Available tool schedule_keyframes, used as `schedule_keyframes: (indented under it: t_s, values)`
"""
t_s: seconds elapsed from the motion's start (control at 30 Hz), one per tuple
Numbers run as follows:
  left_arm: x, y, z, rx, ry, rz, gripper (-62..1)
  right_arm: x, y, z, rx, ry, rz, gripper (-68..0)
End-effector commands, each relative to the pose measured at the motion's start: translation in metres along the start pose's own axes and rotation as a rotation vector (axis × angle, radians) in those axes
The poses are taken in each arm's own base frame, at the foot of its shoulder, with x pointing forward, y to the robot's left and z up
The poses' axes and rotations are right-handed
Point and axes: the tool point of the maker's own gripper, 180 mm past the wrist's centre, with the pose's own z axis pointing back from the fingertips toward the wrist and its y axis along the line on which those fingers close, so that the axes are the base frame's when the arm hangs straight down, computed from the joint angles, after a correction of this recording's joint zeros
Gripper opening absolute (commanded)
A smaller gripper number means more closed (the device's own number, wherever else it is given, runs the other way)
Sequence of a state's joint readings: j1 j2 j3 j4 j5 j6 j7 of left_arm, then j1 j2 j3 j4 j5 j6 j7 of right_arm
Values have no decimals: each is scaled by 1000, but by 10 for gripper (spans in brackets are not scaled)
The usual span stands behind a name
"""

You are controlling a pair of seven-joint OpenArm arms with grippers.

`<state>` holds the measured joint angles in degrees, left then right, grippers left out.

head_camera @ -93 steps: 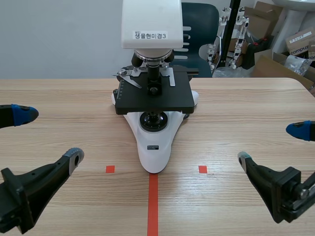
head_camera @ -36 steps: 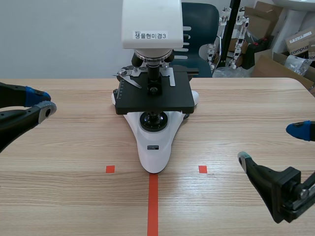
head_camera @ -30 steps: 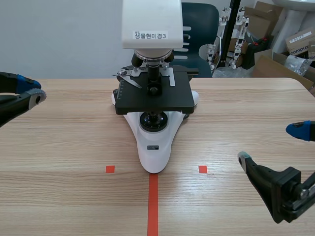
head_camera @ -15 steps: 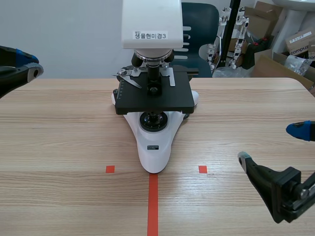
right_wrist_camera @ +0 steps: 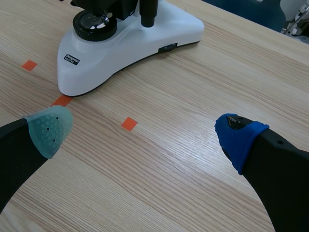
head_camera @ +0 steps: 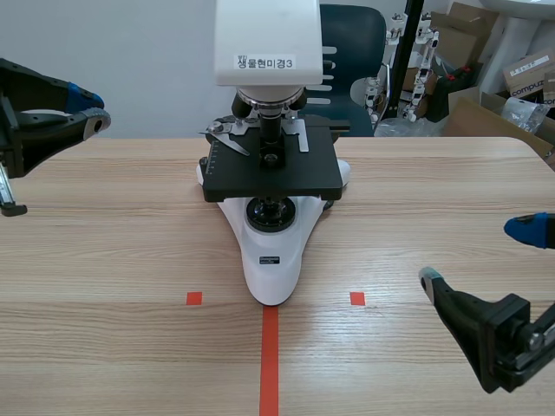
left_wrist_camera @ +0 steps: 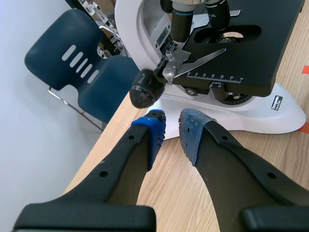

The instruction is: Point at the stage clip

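The left hand (left_wrist_camera: 172,129) is hanging in the air beside the microscope (head_camera: 276,251). Its 2 fingers are almost touching and holding nothing, I think to make 1 tip for pointing. The stage clip (left_wrist_camera: 203,59) is lying on the microscope, just ahead of it. The right hand (right_wrist_camera: 144,134) is waiting wide open and empty near the microscope's foot. Earlier the left hand was low and wide open; now it is rising and closing in.

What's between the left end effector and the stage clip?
In the left wrist view, a black round knob lies between the left end effector and silver stage clip.
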<state>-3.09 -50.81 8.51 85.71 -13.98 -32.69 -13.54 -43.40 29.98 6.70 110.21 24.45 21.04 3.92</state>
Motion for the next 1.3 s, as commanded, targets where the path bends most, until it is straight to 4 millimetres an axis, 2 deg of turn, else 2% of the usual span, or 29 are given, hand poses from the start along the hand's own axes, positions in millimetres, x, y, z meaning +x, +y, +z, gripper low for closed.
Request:
schedule_keyframes:
  t_s: [0.0, 0.3, 0.37, 0.83, 1.07, 1.27]
  values:
    - [2, 9, -2, 34, -17, 0, -511, 8, -2, -1, -4, -29, 5, 4]
    - [-12, 6, -14, 40, -25, 69, -524, 8, -2, -1, -4, -29, 4, 4]
    - [-13, 4, -17, 33, -24, 70, -556, 8, -2, -1, -4, -29, 4, 4]
    - [2, -11, -31, -23, -98, 82, -560, 8, -2, -1, -4, -29, 4, 4]
    - [1, -16, -37, -27, -94, 63, -560, 8, -2, -1, -4, -29, 4, 4]
    - [2, -12, -40, -6, -91, 40, -560, 8, -2, -1, -4, -29, 4, 4]
